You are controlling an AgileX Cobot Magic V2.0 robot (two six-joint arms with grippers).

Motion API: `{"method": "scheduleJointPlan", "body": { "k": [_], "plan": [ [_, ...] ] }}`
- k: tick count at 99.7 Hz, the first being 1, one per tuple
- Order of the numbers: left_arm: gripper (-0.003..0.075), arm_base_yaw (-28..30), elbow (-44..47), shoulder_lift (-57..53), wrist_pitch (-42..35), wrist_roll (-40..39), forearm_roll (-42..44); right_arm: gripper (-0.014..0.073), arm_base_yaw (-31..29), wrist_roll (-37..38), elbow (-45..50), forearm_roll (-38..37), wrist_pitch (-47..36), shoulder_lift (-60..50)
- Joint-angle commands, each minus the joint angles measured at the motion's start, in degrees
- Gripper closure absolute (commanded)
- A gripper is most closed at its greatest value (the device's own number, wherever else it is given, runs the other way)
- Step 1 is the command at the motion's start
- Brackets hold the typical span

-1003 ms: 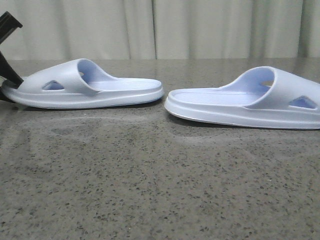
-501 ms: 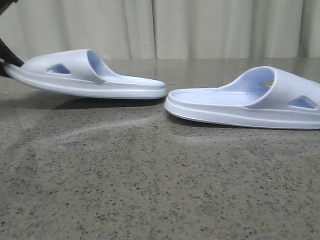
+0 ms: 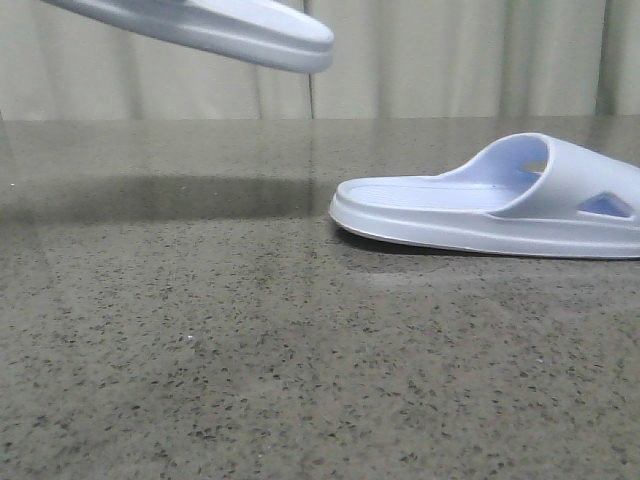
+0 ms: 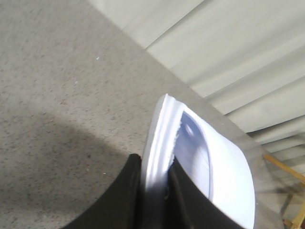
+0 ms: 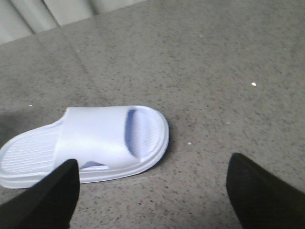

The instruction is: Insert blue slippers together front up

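- One slipper [image 3: 215, 25] hangs in the air at the top left of the front view, well above the table [image 3: 200, 350]; only its heel end and part of its sole show, the rest is cut off by the frame edge.
- Its shadow lies as a dark band on the table below it.
- In the left wrist view the left gripper [image 4: 155, 200] is clenched on this slipper's [image 4: 200, 162] rim, one dark finger [image 4: 119, 200] on each side of the edge; the fingertips run out of the bottom of the frame, and the slipper is blurred.
- The left gripper itself is out of the front view.
- The other slipper [image 3: 500, 200] lies flat on the table at the right, sole down, its toe end cut off by the right edge of the front view.
- The right wrist view shows most of that slipper [image 5: 86, 143], a little blurred, ribbed footbed up.
- The right gripper [image 5: 152, 195] is spread wide and holds nothing, hovering apart from the slipper; only its two dark fingers [image 5: 262, 195] show at the frame corners.
- A curtain [image 3: 450, 55] hangs behind the table.
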Motion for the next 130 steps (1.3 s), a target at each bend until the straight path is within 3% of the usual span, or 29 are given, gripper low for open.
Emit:
{"method": "scheduleJointPlan", "body": {
  "k": [1,11,49,94,130],
  "plan": [
    [0.0701,-0.3,-1.8,-2.5,-1.2,0.0,-2.1,0.0044,0.0,7.9,-2.0,-7.2,-2.0,1.8],
    [0.0701,-0.3,-1.8,-2.7,-0.4,0.0,-2.2,0.0044,0.0,13.1,-2.0,-10.3,-2.2,3.3],
    [0.0704,-0.3,-1.7,-2.7,0.2,0.0,-2.6,0.0044,0.0,15.3,-2.0,-9.7,-7.6,15.2],
    [0.0704,-0.3,-1.7,-2.7,0.2,0.0,-2.6,0.0044,0.0,15.4,-2.0,-2.4,-17.1,31.0],
    [0.0704,-0.3,-1.7,-2.7,0.2,0.0,-2.6,0.0046,0.0,15.4,-2.0,1.4,-21.5,37.2]
  ]
}}
